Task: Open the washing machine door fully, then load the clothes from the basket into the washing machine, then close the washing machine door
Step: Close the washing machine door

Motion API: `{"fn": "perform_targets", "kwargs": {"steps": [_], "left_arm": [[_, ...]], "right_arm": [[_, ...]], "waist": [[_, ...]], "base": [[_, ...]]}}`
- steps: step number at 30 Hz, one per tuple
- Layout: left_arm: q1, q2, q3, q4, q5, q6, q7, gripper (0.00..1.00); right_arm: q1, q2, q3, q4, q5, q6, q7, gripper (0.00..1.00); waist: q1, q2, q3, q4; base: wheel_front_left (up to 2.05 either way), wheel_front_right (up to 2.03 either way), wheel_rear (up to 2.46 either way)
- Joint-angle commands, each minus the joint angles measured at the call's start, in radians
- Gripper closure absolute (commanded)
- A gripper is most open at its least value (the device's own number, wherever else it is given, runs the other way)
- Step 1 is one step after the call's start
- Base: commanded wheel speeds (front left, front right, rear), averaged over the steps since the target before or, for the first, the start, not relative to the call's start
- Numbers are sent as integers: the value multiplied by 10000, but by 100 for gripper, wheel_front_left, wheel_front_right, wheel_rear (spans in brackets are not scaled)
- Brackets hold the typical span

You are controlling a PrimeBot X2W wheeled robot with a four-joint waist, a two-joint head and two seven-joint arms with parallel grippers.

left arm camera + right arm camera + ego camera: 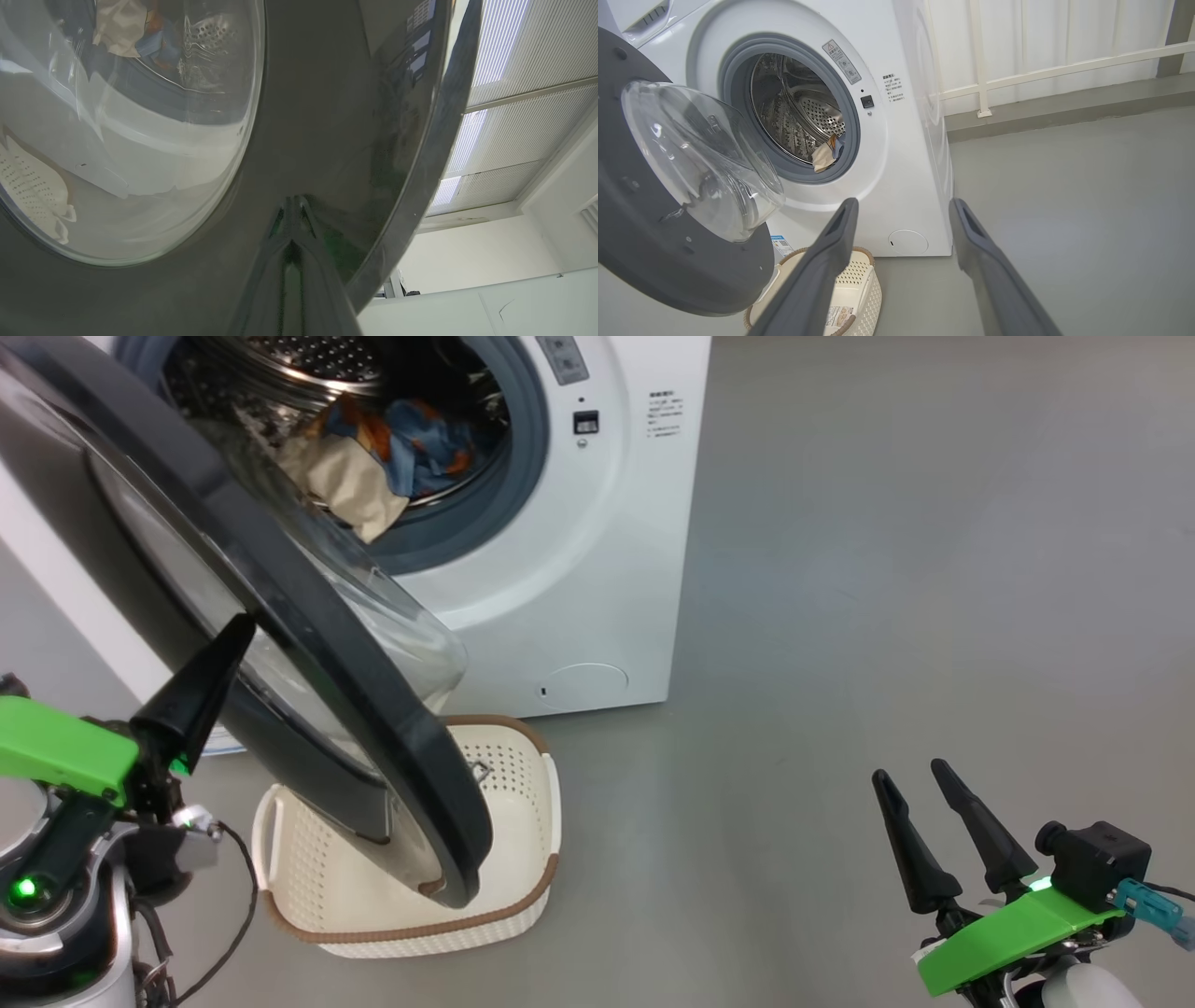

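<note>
Standing on grey floor [887, 569]: washing machine [607, 569], basket [518, 793].

I note the washing machine [597, 569]: a white front-loader with its steel perforated drum exposed and a blue-grey gasket ringing the mouth. The washing machine door [322, 639] stands swung out at an angle, with a glossy black rim and a clear glass bowl bulging toward the drum. The clothes [392, 448] lie inside the drum at its front lip, blue fabric with orange patches and the beige piece foremost. The basket [523, 775] sits upright on the floor before the machine, under the door's lower edge. It is cream with a brown rim and a label sticker on its floor.
</note>
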Motion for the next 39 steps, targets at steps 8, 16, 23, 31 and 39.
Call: {"fn": "perform_targets", "kwargs": {"steps": [8, 16, 23, 31, 39], "left_arm": [[-785, 183, 179, -161, -9, -203, -114, 100], [-947, 191, 153, 37, 43, -334, -201, 100], [-1007, 168, 157, 146, -16, -454, -222, 100], [-933, 172, 176, 171, -38, -543, -212, 100], [-624, 413, 46, 79, 301, -1010, -296, 100]], "right_arm": [[-399, -37, 169, -223, 113, 16, -48, 0], [-450, 4, 110, -264, 106, 16, -48, 0], [-437, 4, 63, -242, 96, 16, -48, 0], [-366, 38, 30, -237, 36, 16, -48, 0], [-333, 35, 117, -208, 14, 16, -48, 0]], "waist": [[0, 0, 272, -454], [0, 0, 411, -705], [0, 0, 375, -718], [0, 0, 235, -484], [0, 0, 71, -328]], "base": [[0, 0, 0], [0, 0, 0], [0, 0, 0], [0, 0, 0], [0, 0, 0]]}}
